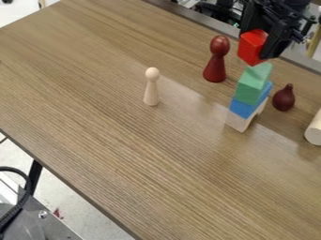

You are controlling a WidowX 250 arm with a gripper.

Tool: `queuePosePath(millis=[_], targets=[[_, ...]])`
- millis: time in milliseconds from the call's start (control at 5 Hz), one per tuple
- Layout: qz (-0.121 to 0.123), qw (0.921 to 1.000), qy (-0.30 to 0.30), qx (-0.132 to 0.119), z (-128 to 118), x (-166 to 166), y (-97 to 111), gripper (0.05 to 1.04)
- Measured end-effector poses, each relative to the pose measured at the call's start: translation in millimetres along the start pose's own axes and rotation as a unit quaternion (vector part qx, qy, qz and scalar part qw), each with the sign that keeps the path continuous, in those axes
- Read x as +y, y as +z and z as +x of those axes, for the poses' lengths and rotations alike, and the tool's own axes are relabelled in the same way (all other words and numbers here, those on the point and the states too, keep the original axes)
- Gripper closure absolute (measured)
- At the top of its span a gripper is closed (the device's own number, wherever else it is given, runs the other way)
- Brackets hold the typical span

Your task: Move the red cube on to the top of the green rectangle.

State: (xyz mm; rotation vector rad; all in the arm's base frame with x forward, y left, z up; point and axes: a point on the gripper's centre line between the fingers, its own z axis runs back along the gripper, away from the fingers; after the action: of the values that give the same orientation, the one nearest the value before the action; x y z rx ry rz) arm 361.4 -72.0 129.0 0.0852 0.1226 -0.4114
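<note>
The black gripper (256, 41) hangs at the upper right, shut on the red cube (252, 47), which it holds tilted. Just under the cube stands the green block (253, 84), the top piece of a small stack; whether cube and block touch I cannot tell. Beneath the green block lies a blue block (243, 108), and a pale wooden piece (239, 122) forms the bottom of the stack on the table.
A dark red peg figure (215, 66) stands left of the stack, and a pale wooden figure (151, 89) farther left. Right of the stack are a small dark red pear shape (284, 98) and a pale cylinder (315, 131). The brown table's (125, 164) edge runs along the lower left.
</note>
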Motion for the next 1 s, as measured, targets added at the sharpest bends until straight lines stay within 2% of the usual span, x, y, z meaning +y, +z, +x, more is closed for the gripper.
queuePosePath(millis=[200,600,800,1000], targets=[[-0.002,0.9999,-0.001,0.01,1.9,-2.8,-7.6,0.496],[-0.001,0.9999,-0.009,0.015,0.7,-7.1,-11.2,0.496],[0.0,0.9999,-0.009,0.015,1.1,-9.1,-11.1,0.447],[0.004,0.9997,-0.009,0.02,-0.6,-7.6,-11.0,0.154]])
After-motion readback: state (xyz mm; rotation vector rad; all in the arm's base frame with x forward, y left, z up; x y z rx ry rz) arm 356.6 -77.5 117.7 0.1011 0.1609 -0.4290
